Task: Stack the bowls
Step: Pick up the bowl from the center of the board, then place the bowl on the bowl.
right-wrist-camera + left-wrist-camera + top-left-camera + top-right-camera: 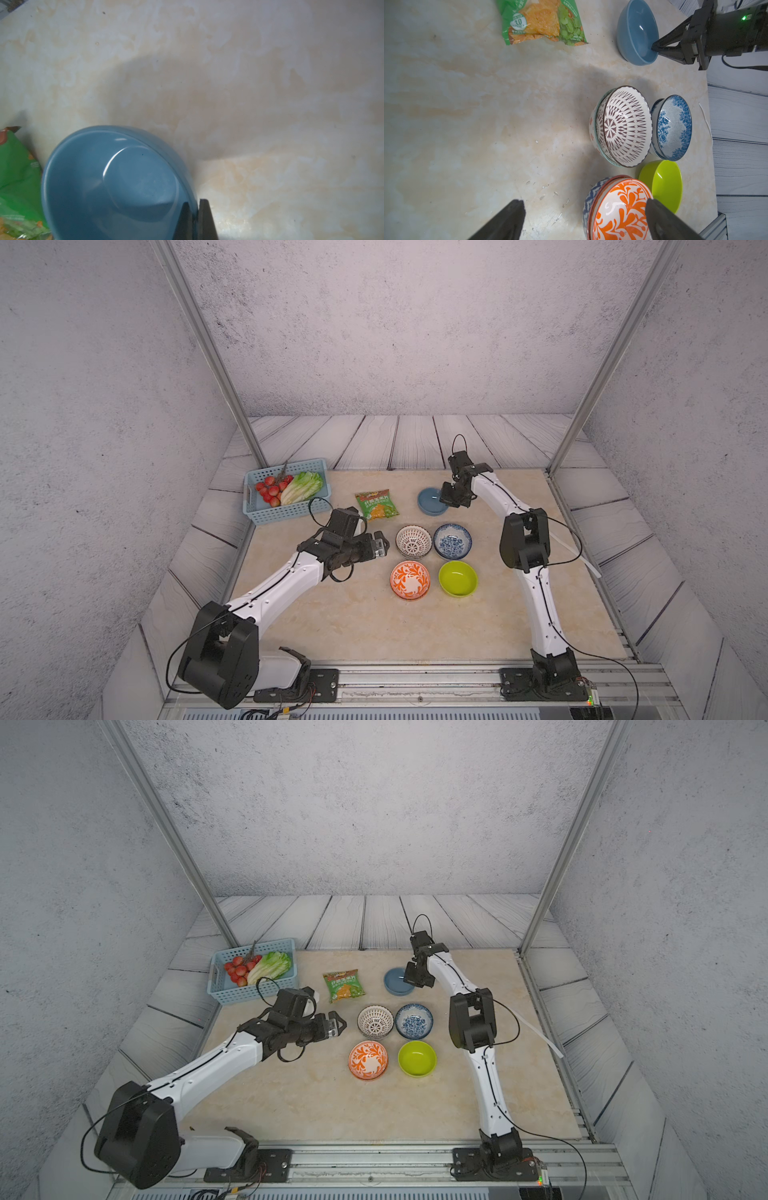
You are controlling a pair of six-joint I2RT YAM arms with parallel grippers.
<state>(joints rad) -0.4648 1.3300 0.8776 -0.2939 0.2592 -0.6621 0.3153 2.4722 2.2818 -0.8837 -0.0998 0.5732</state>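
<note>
The plain slate-blue bowl (432, 501) (398, 982) is at the far side of the tabletop (332, 614), apart from the other bowls. The right gripper (443, 502) (195, 218) is clamped on its rim on the side toward the right arm, one finger inside the bowl and one outside, as the right wrist view shows. The bowl's base rests on the tabletop.

Nearer the robot, four groups of bowls form a square. The dark-lattice white bowl (413, 542) (627, 126) sits nested in a grey-green bowl (599, 116), of which only the rim shows, and that in an orange-geometric bowl (591, 126). Just beside it, toward the right arm, is a blue-floral bowl (452, 541) (675, 126); it appears to sit in another bowl. In front of the lattice stack, the orange-scroll bowl (409, 580) (620, 207) is nested in a bowl with a blue zigzag outside (588, 199). The lime-green bowl (458, 578) (664, 185) stands alone beside it.

The left gripper (385, 545) (583, 202) hovers just beside the lattice stack with its jaws spread wide, holding nothing.

A green snack bag (377, 506) (16, 182) lies flat between the slate-blue bowl and a blue mesh basket (286, 514). The basket holds lettuce (303, 487) and red fruits (272, 489).
</note>
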